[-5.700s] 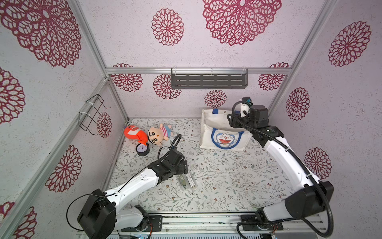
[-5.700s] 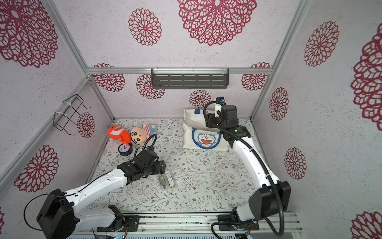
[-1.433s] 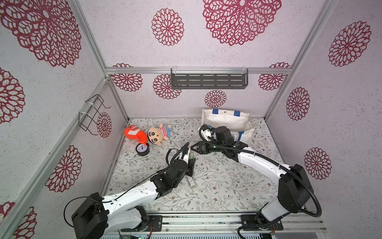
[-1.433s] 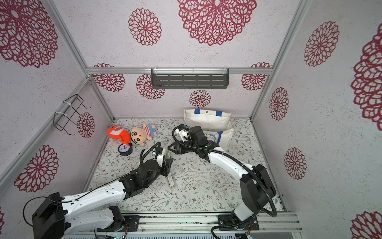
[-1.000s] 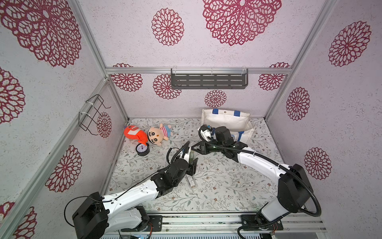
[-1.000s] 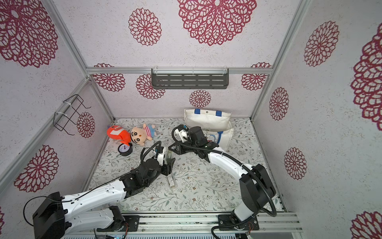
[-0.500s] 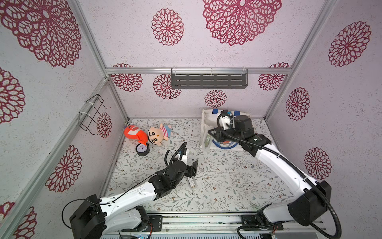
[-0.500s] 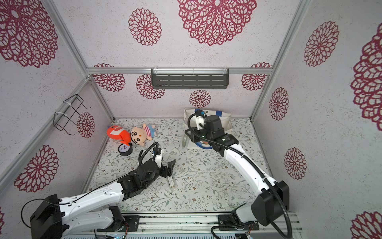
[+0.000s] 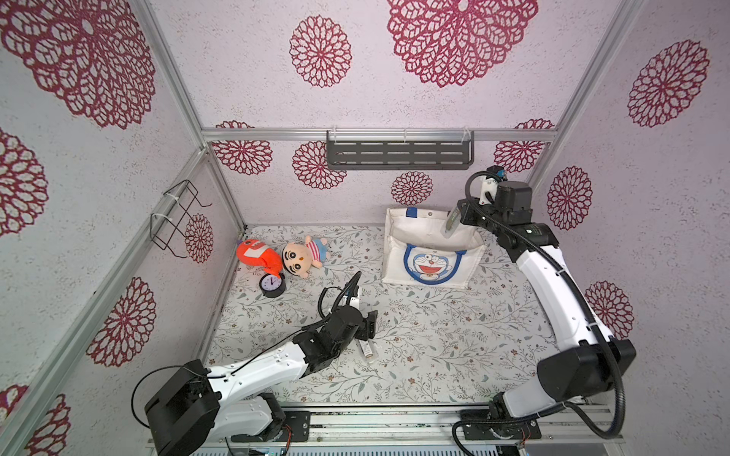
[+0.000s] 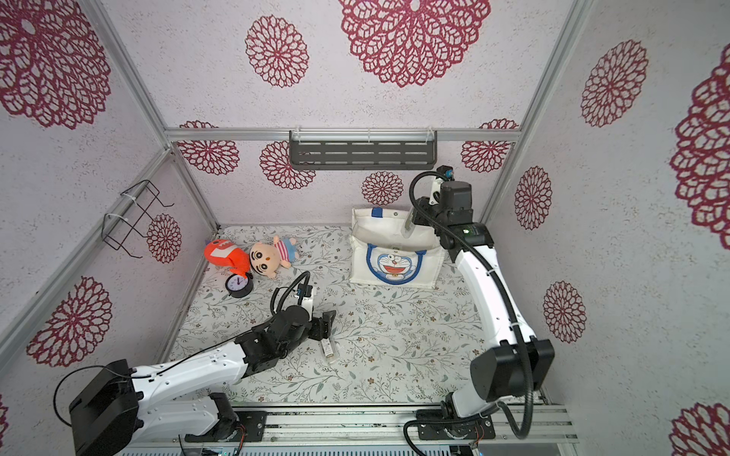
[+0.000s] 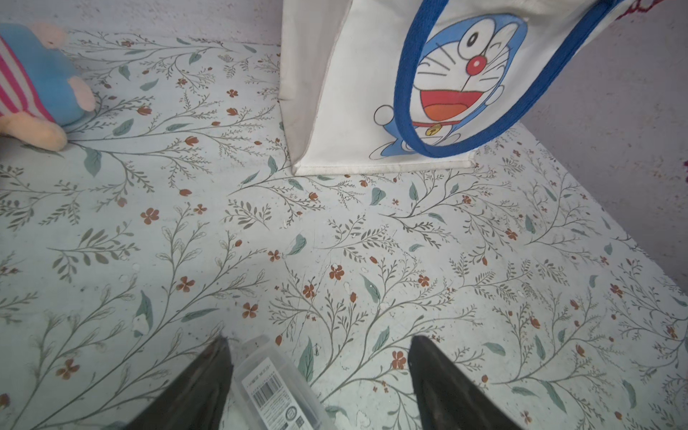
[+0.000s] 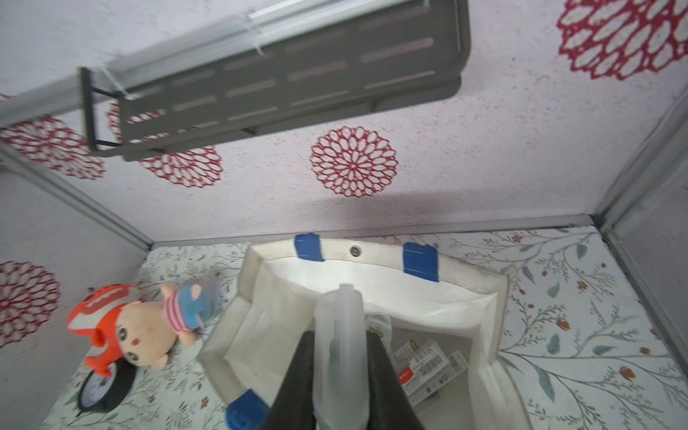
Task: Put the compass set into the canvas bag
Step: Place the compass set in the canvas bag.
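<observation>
Right end effector (image 12: 341, 340) clamped on compass set (image 12: 337, 309), arm reaching up and back, wrist over mouth of canvas bag (image 9: 395, 268) at table (image 9: 434, 335) rear. Set's long axis steep, free end pointing down into bag. Left end effector (image 11: 319, 339) low, jaws wide apart, clear barcoded box (image 11: 275, 383) lying loose between them. Half a second ago right wrist sat lower, at bag's front left

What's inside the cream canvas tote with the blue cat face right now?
On the floor of the cream canvas tote: flat packets with white barcode labels, one marked red. The right gripper holds a clear plastic case over the opening, hiding the floor beneath it.
</observation>
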Tool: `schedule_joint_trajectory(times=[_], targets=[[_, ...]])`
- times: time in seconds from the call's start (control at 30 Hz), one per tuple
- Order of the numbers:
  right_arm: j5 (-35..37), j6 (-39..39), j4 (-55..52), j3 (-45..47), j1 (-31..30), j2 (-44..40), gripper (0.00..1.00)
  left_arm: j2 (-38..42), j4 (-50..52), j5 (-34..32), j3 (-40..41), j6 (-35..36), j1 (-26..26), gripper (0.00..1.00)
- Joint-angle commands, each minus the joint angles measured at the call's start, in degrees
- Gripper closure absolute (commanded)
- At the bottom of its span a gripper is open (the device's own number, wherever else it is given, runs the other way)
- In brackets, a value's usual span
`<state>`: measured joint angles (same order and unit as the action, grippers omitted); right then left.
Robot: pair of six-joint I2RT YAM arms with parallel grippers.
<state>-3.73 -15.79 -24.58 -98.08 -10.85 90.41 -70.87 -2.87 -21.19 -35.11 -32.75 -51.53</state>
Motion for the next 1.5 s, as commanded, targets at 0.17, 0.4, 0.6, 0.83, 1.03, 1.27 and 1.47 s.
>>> schedule_joint_trajectory(times=[0.17, 0.4, 0.6, 0.83, 1.03, 1.27, 1.47], targets=[[2.9, 2.1, -4.9, -8.6, 0.0, 11.9, 1.00, -1.7, 2.2, 1.0, -1.5, -2.8, 1.6, 0.21], [3.8, 2.7, -6.7, -10.7, -1.5, 19.5, 1.00, -2.5, 2.8, 1.7, -2.1, -3.7, 2.5, 0.22], [4.7, 3.0, -7.8, -9.9, -2.9, 23.5, 1.00, -4.0, 3.0, 2.4, -2.8, -4.4, 2.6, 0.21], [5.2, 2.6, -5.9, -5.7, -3.6, 24.7, 1.00, -5.1, 4.1, 2.5, -3.9, -5.1, 2.7, 0.22], [4.5, 2.2, -3.8, -1.9, -3.6, 24.3, 0.98, -5.3, 5.2, 2.1, -4.4, -6.0, 2.7, 0.22], [4.5, 2.3, -3.2, -2.2, -3.6, 22.4, 0.58, -5.5, 8.4, 1.0, -5.4, -8.6, 2.7, 0.20], [4.3, 2.3, -2.6, -3.0, -4.0, 17.4, 0.46, -5.0, 11.8, 0.0, -6.0, -12.2, 2.7, 0.19]])
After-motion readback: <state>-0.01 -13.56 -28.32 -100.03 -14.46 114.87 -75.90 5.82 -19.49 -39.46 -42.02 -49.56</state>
